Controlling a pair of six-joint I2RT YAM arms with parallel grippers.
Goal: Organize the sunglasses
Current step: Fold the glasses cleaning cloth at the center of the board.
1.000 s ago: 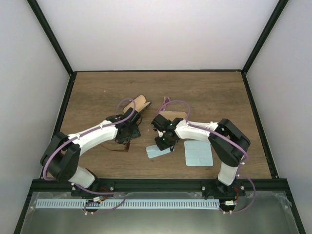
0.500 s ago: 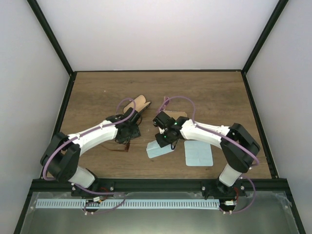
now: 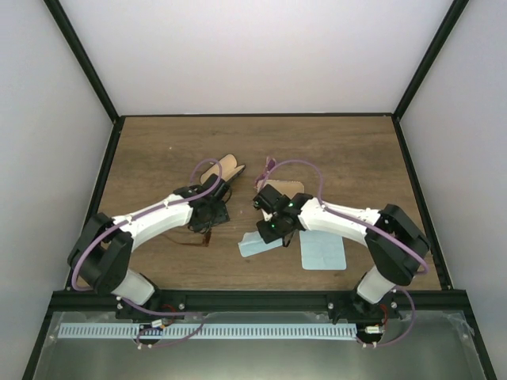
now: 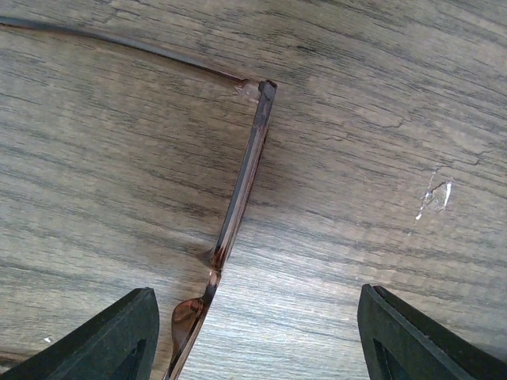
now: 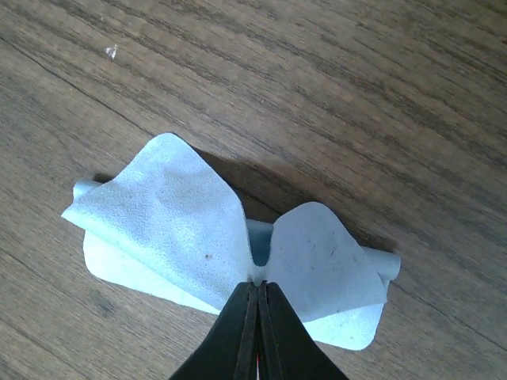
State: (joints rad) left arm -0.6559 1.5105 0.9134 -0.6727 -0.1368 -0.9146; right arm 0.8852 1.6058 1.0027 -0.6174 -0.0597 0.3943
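Your left tool [image 4: 257,336] hangs released over the sunglasses [image 4: 245,174], fingers wide apart and touching nothing. The sunglasses lie on the wooden surface [image 3: 341,158] in front of the left arm, near the tan case [image 3: 227,168]. In the wrist view the front frame shows edge-on, with one temple arm swung open and running away from the hinge. The frame sits between the fingers but closer to one than the other, so shift sideways until it is centred before you come down.

This looks like the approach to a pick. Lower straight and close across the front frame near the bridge rather than on a lens or the thin temple, which would likely flex or slip. Close gently, because the frame is slim.

Your right tool [image 5: 256,297] is clenched on the light blue cloth [image 5: 174,229], pinching its middle so both halves fan out. Hold it clear of the left arm while you pick, and leave the second cloth [image 3: 322,252] flat where it lies.
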